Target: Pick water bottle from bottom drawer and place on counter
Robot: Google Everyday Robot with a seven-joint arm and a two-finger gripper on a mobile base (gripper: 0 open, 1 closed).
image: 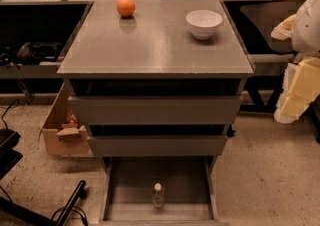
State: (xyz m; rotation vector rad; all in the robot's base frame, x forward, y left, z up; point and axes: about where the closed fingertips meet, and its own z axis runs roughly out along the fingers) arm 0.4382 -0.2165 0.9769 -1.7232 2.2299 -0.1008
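Note:
The water bottle is small and clear with a white cap. It lies on the floor of the open bottom drawer, near its front middle, cap pointing toward the cabinet. The counter is the grey glossy top of the cabinet. My gripper shows as pale cream parts at the right edge of the view, beside the cabinet higher than the counter top. It is well to the right of the bottle and above it, and it holds nothing that I can see.
An orange sits at the counter's back left and a white bowl at its back right. Two upper drawers stand slightly pulled out above the bottom one. A cardboard box stands on the floor to the left, and cables and a black leg lie at the lower left.

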